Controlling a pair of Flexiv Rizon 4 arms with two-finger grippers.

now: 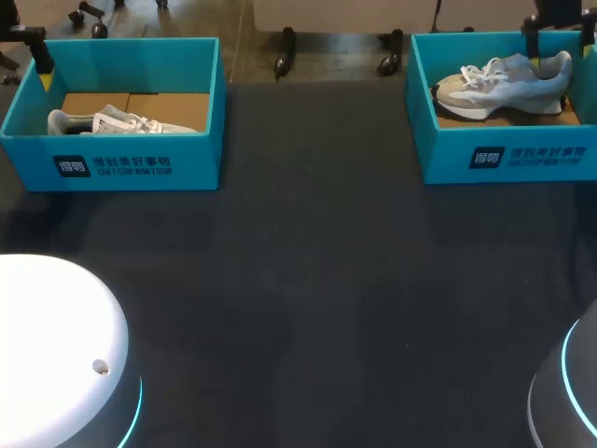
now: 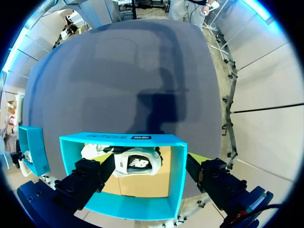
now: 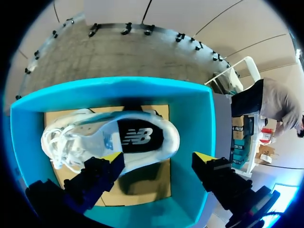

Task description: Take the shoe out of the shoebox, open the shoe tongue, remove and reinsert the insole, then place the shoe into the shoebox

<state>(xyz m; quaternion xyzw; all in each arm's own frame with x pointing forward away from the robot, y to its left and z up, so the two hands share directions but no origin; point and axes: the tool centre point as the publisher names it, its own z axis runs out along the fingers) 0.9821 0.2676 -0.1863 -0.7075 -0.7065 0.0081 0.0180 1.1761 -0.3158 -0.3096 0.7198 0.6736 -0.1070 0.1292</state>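
Two teal shoeboxes stand at the table's far edge. The left box (image 1: 131, 166) holds a white shoe (image 1: 121, 122), also seen from the left wrist as the shoe (image 2: 137, 162). My left gripper (image 2: 151, 161) hangs open over that box's far corner, one yellow fingertip (image 1: 47, 80) just inside the wall. The right box (image 1: 504, 157) holds a grey and white sneaker (image 1: 504, 82) sitting upright on its sole. My right gripper (image 3: 158, 159) stands open over this sneaker (image 3: 118, 140) near its heel, fingers apart and not gripping. In the head view the right gripper (image 1: 557, 47) is above the box's back.
The left box's wall (image 2: 137, 137) faces the dark table surface (image 1: 308, 299). The white bases of my two arms (image 1: 56, 355) fill the near corners. The right box's wall (image 3: 202, 123) lies close to one right finger.
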